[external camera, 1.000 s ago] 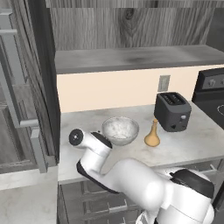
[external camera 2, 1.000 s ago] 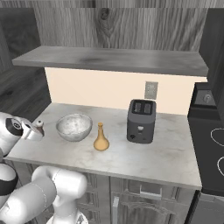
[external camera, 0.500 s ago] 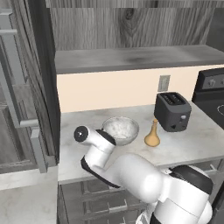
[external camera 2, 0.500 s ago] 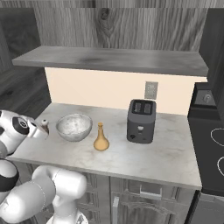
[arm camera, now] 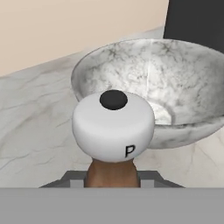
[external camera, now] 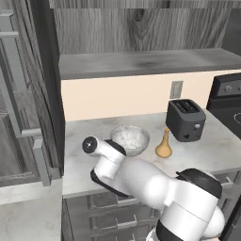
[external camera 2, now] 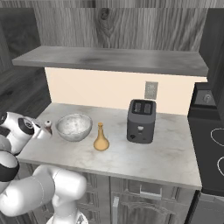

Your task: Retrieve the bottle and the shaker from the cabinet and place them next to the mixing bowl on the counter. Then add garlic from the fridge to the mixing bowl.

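Since a second ago the arm has swung right, toward the bowl (external camera: 130,139). Left base view: bowl on the worktop (external camera: 84,136), bottle (external camera: 164,145) just right of it, toaster (external camera: 185,119) beyond. Right base view: the shaker (external camera 2: 47,127) sits at the arm's end, just left of the bowl — bottle near the bowl's other side. Hand view: the gripper (arm camera: 111,180) is clamped on the shaker's brown body, its white top marked "P", the bowl just behind.

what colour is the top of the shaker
White, with a black dot and a black letter P; the shaker shows best in the hand view.
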Controlling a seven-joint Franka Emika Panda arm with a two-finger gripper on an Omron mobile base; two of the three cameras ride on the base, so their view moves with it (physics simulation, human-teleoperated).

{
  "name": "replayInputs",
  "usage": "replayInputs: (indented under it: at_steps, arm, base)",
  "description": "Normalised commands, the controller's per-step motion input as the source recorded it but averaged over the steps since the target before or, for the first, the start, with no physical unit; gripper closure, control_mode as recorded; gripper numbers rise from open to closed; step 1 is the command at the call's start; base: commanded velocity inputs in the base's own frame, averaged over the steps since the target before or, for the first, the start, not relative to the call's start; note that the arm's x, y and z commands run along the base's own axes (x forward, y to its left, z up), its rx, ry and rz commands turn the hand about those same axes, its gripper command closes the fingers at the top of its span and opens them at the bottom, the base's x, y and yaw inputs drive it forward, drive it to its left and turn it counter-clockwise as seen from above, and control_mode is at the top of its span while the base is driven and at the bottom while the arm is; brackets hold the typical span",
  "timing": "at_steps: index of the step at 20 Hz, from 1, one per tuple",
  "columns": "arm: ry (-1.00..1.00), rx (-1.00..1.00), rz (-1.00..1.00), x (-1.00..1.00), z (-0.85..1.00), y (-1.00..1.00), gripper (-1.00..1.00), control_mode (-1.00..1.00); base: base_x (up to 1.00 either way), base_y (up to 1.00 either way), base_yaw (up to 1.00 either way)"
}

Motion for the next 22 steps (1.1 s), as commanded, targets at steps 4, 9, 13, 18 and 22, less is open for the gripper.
replayInputs:
  at_steps: [4,9,13,18,22]
  arm:
    - [0.00,0.00,0.00,0.15,-0.51,0.00,1.00,-1.00]
    - [0.00,0.00,0.00,0.02,-0.38,0.00,1.00,-1.00]
    - [0.00,0.00,0.00,0.00,-0.29,0.00,1.00,-1.00]
    - [0.00,0.00,0.00,0.04,-0.12,0.00,1.00,-1.00]
    - [-0.01,0.00,0.00,0.16,-0.03,0.00,1.00,-1.00]
  base:
    - [0.00,0.00,0.00]
    - [0.00,0.00,0.00]
    - [0.00,0.00,0.00]
    - [0.00,0.00,0.00]
    - [0.00,0.00,0.00]
